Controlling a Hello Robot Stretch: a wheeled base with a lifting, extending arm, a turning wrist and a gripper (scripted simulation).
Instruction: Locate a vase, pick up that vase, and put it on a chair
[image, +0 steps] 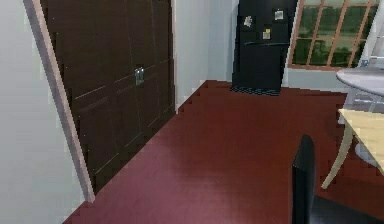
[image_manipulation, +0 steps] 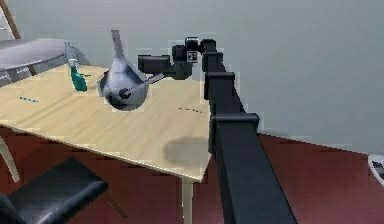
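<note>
Looking ahead, the forward view has a dark door (image: 110, 85) on its left and a black fridge (image: 262, 45) at the far wall, across red floor (image: 210, 150). In the arm side view the arm (image_manipulation: 235, 130) reaches over the desk (image_manipulation: 110, 130). The pincer (image_manipulation: 128, 93) is at the grey vase (image_manipulation: 115, 72), near a teal bottle (image_manipulation: 75, 72); whether it holds the vase cannot be told. A black chair (image_manipulation: 50, 195) stands just beside the desk.

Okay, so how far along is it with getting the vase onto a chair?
Found: the grey-blue round-bellied vase with a narrow neck is at the pale wooden table, with the gripper at it. In hand: the pick-up; I can't tell whether the gripper holds it yet. Left: setting it on a chair, perhaps the black chair by the table's near edge.
</note>
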